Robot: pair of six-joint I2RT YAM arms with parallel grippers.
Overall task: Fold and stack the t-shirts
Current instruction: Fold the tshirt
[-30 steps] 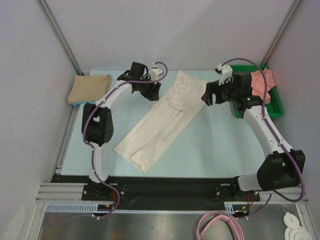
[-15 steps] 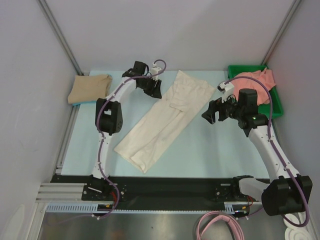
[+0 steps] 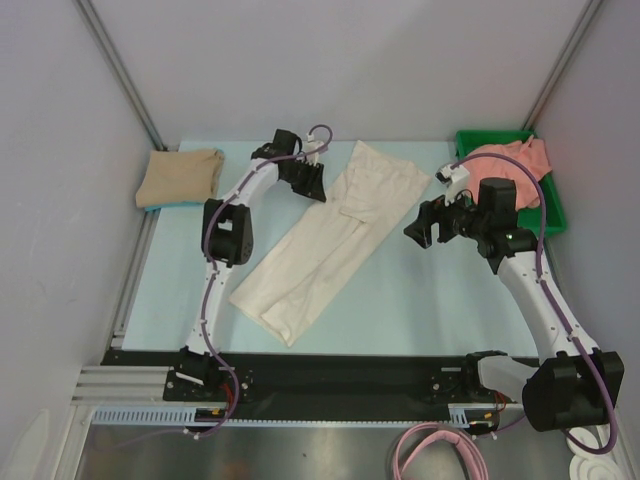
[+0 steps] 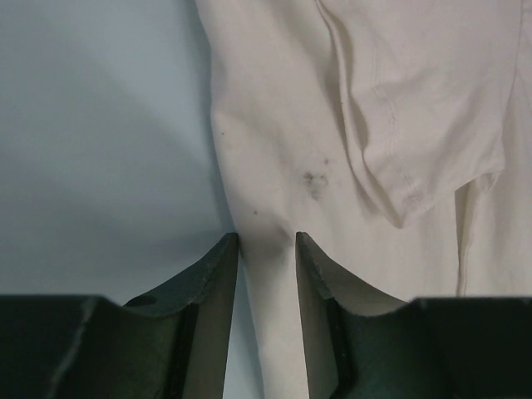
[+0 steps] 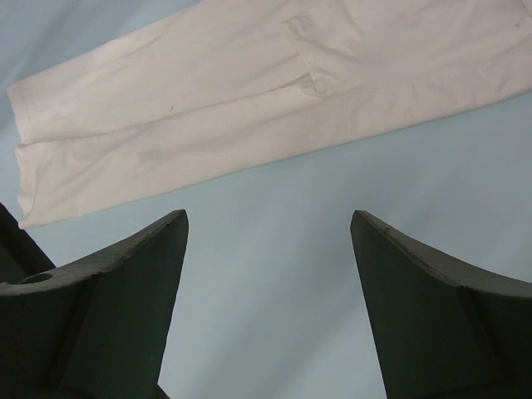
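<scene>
On the pale blue table top point(image 3: 430, 300), the cream-white cotton short-sleeved t-shirt point(image 3: 325, 245) is laid flat as a long diagonal band. Its lower end is nearest the arm bases and its sleeve end points to the far right. It appears already folded lengthwise, with 1 sleeve turned in over the body.

Just to the right of the band, the right gripper point(image 3: 420, 228) is held above bare table. Its jaws are spread wide and nothing is held between them.

Farther back, the left gripper point(image 4: 266, 243) is set at the band's left edge. Its jaws are drawn narrow, and the cloth edge is seen in the gap between the 2 fingers point(image 4: 218, 278). A gap remains, so no firm pinch is shown.

The fabric is judged light, soft and limp. It will sag and drag when lifted at 1 point, and its layers may slide apart. A hold is best taken at the edges or corners, with all layers pinched together and 2 points lifted at once.

At the far left, a tan-beige shirt point(image 3: 180, 177) lies folded. At the far right, a salmon-pink shirt point(image 3: 515, 160) is bunched in a green plastic tray point(image 3: 550, 218).
</scene>
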